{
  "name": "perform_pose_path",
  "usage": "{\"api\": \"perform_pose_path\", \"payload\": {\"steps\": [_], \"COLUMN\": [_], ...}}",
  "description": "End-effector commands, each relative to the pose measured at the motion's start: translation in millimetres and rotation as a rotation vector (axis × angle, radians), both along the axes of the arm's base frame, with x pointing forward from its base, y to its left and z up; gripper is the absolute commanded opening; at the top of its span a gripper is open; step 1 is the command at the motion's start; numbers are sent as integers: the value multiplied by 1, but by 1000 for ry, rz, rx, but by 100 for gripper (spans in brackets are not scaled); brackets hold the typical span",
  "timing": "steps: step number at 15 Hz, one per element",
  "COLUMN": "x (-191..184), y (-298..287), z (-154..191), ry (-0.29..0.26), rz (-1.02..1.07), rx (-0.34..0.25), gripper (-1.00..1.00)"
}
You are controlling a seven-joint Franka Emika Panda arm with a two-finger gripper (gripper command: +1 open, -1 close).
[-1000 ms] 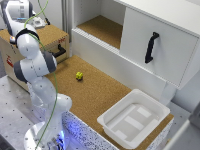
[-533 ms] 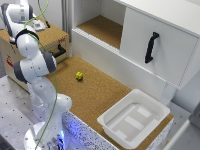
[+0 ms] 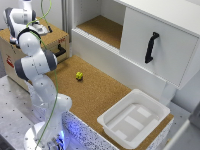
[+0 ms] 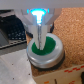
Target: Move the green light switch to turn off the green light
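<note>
In the wrist view, the green light switch (image 4: 46,48) is a round green disc set in a silver ring on a wooden box. Above my fingers a light on my own gripper glows cyan. My gripper (image 4: 40,45) is shut, its two fingers pressed together, with the tips right at the green disc; I cannot tell whether they touch it. In the exterior view the arm reaches over the wooden box (image 3: 11,47) at the exterior view's left, with the gripper (image 3: 42,28) above the box top. The switch itself is hidden there.
A small yellow-green block (image 3: 79,75) lies on the cork table. A white tray (image 3: 112,125) stands at the near right. A white cabinet with a black handle (image 3: 151,47) and an open shelf (image 3: 102,27) fills the back. The box front carries a black handle (image 3: 60,50).
</note>
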State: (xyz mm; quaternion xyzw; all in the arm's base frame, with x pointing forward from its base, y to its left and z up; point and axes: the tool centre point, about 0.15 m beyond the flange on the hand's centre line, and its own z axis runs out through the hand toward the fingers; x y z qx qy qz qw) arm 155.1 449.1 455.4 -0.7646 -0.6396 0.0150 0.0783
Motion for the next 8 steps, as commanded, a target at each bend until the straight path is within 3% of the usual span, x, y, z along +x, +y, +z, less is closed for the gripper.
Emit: {"api": "perform_pose_path", "payload": {"steps": [1, 2, 3, 5, 8], "x": [-27, -36, -40, -40, -26], "y": [1, -2, -4, -5, -4], "z": [32, 53, 65, 73, 63], "ry": [-47, -81, -107, -136, -121], "rz": [42, 52, 41, 35, -18], "rx": [31, 19, 20, 21, 13], "gripper": [-100, -100, 100, 100, 100]}}
